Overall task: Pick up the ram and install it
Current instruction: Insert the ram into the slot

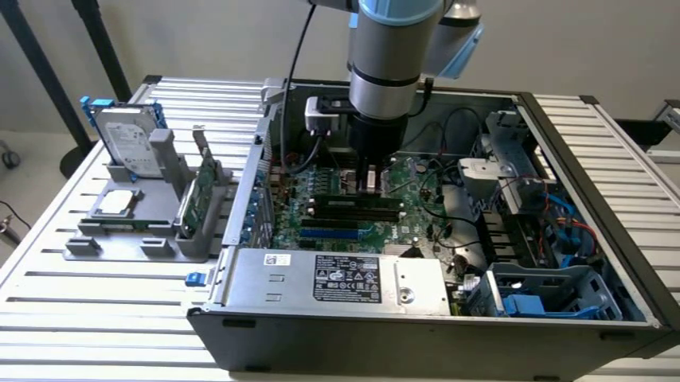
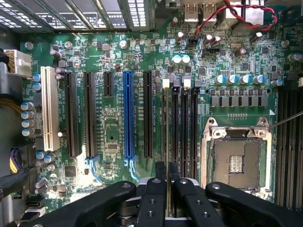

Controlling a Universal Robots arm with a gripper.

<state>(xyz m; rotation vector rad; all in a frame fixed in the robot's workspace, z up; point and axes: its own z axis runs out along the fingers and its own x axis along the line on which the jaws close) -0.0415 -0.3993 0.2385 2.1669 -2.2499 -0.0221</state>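
Inside the cramped computer case [image 1: 595,159], the hand [image 2: 166,171] pinches the ram [image 2: 164,127] edge-on over its slot.

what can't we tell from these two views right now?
- Thin dark-green ram stick: seen edge-on in the wrist view, so seating depth in the black slot is unreadable; it shows below the gripper's fingers in the exterior view.
- Black gripper: fingertip contact hidden by its own body.
- Slot latch positions: too small.

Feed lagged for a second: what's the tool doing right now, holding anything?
Tool: closed on the ram, holding it edge-on over the motherboard's black memory slots.
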